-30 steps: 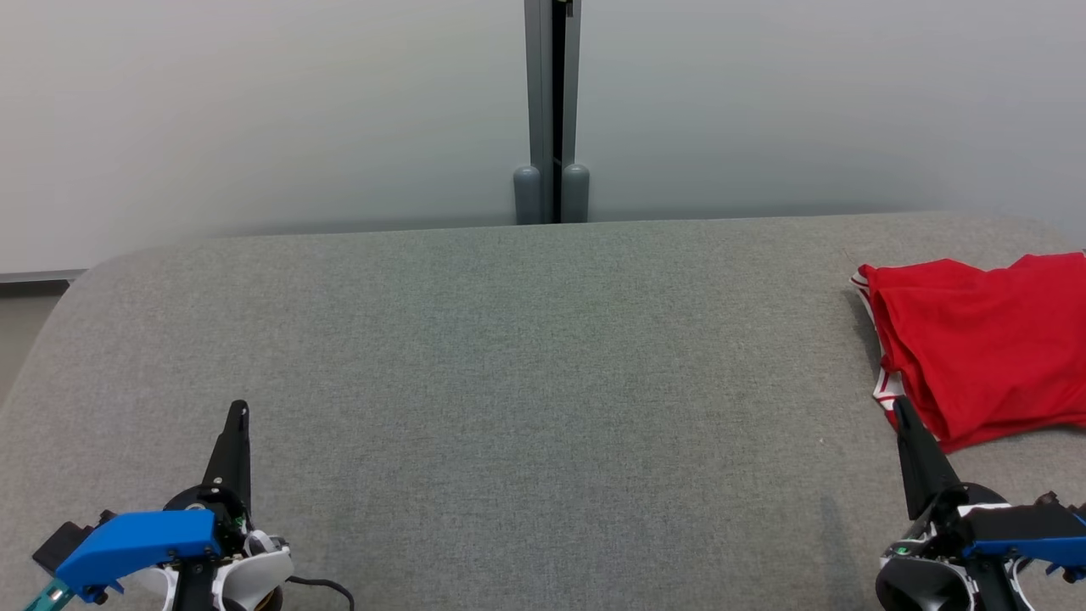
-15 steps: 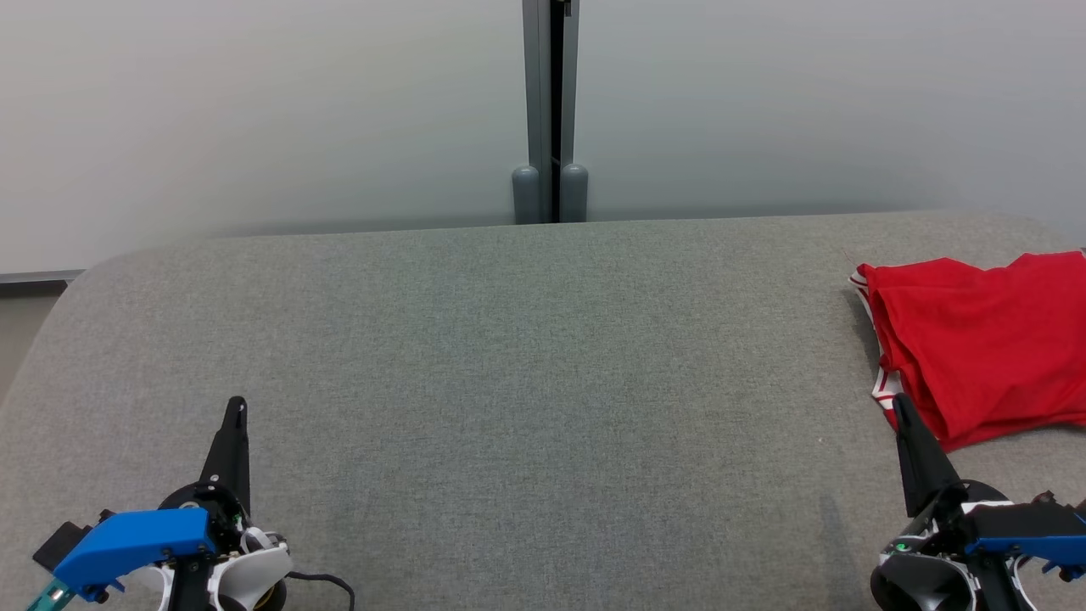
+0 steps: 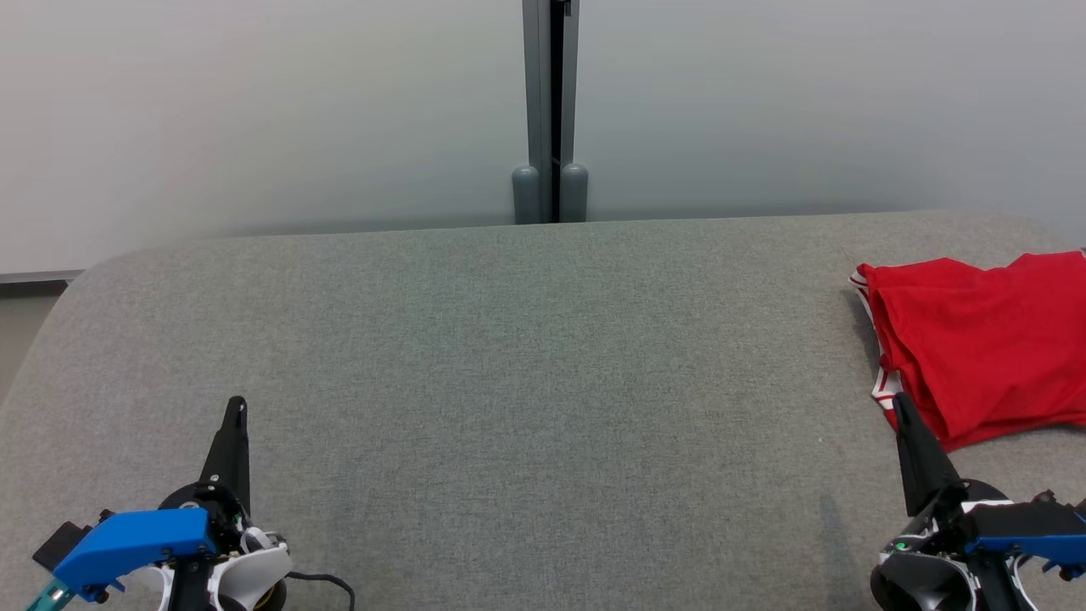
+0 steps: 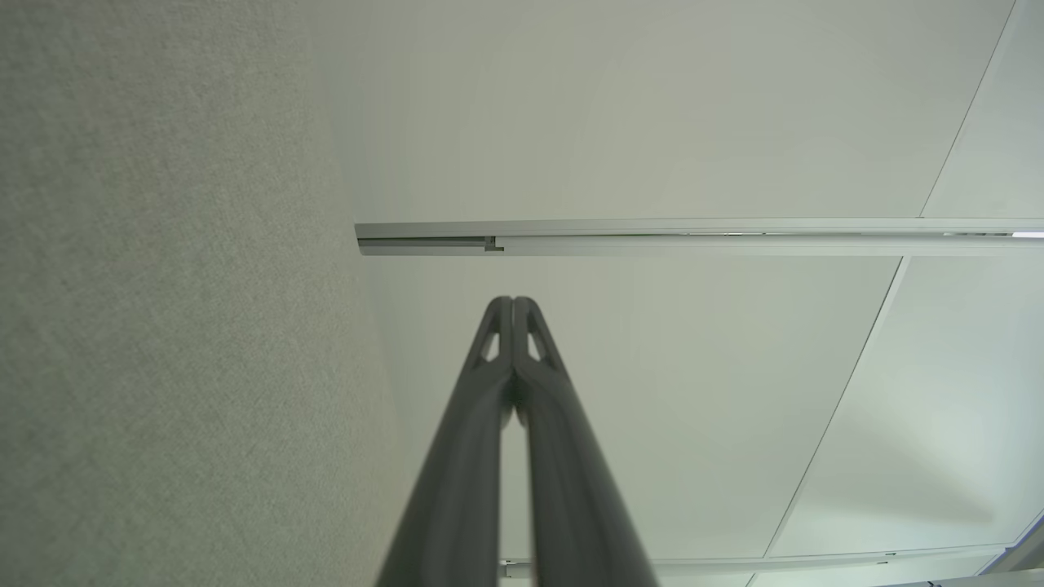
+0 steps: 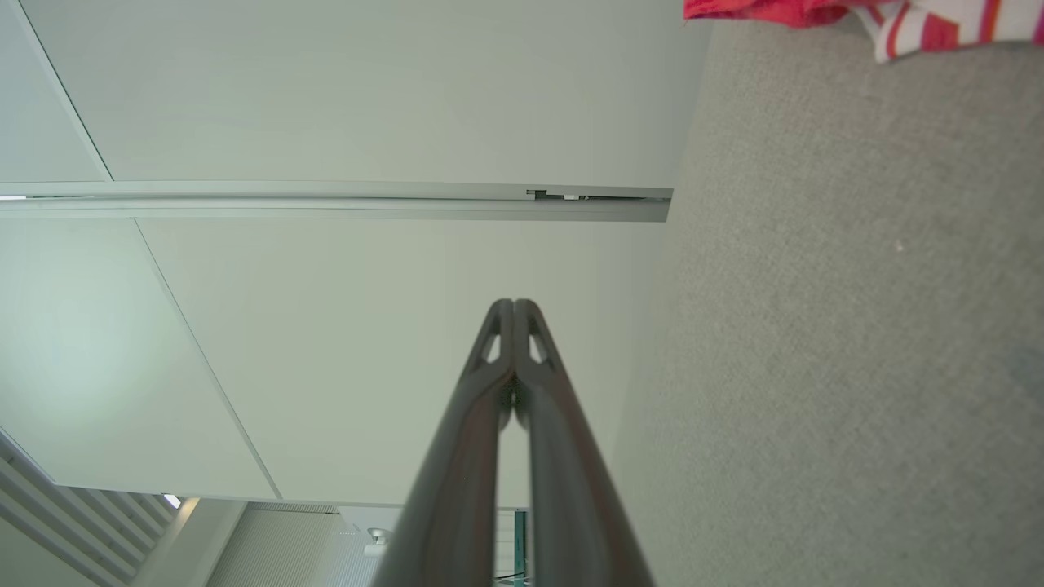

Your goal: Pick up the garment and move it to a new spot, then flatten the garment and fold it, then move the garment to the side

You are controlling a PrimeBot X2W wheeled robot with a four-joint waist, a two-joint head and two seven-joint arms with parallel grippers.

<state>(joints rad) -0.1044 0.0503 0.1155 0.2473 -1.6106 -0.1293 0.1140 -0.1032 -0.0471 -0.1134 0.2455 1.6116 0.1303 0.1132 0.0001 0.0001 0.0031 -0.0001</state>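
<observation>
The garment [image 3: 984, 344] is red with red-and-white striped trim and lies folded at the far right of the grey fabric surface [image 3: 543, 382]. Its striped edge [image 5: 938, 24] shows at the top right of the right wrist view. My right gripper [image 3: 898, 406] is shut and empty, its tip just at the garment's near left corner; I cannot tell if it touches. My left gripper [image 3: 237, 406] stands shut and empty at the lower left, far from the garment. Both wrist views show the fingertips [image 4: 512, 303] pressed together, as are those on the right [image 5: 512, 305].
A pale wall [image 3: 254, 110] with a grey vertical post [image 3: 551, 110] rises behind the surface. The surface's rounded left edge [image 3: 51, 322] drops off to a floor strip. A black cable [image 3: 322, 585] trails by my left wrist.
The left gripper has not moved. The garment and the right gripper have stayed put.
</observation>
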